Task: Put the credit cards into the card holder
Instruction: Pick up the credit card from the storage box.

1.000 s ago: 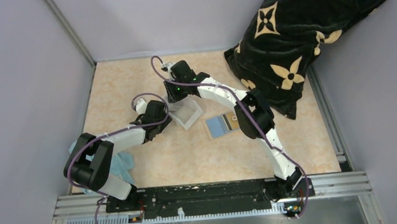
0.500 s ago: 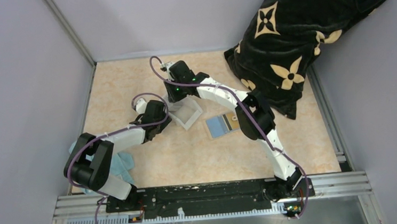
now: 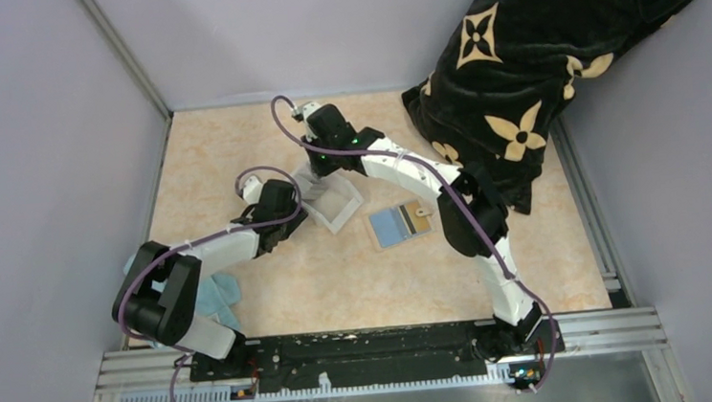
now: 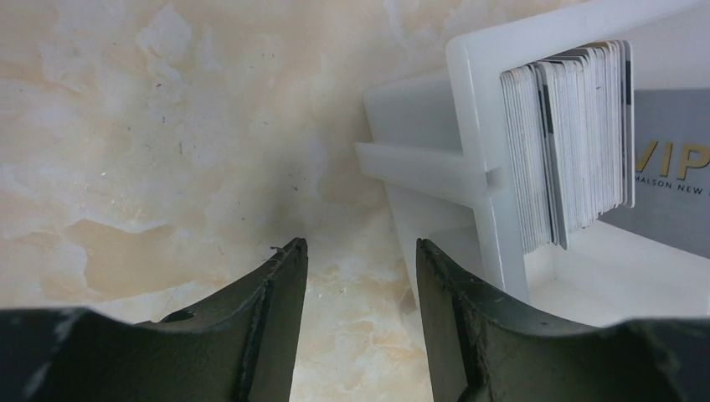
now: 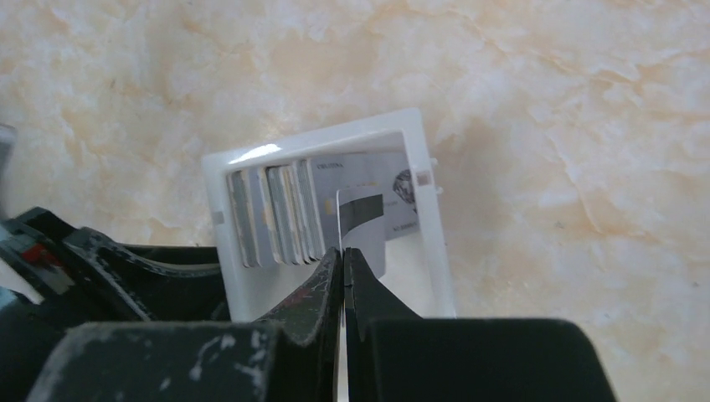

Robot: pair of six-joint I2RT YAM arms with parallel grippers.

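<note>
Right gripper [image 5: 344,251]: shifted toward far edge; pinches one card [image 5: 362,209] over tray [image 5: 425,177]. Left gripper [image 4: 360,247]: spread, empty. Other cards [image 5: 289,209]: in tray. Holder [image 3: 395,227]: open, mid-table, apparently unfilled; task barely begun.

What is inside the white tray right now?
A row of cards stands on edge in the tray; the right fingers pinch one striped card. The tray floor beneath them is mostly hidden.

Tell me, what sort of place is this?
Probably a robot test booth: plain walls box in a small table, two arms are bolted to a metal rail, and a tray of cards sits beside a wallet.
</note>
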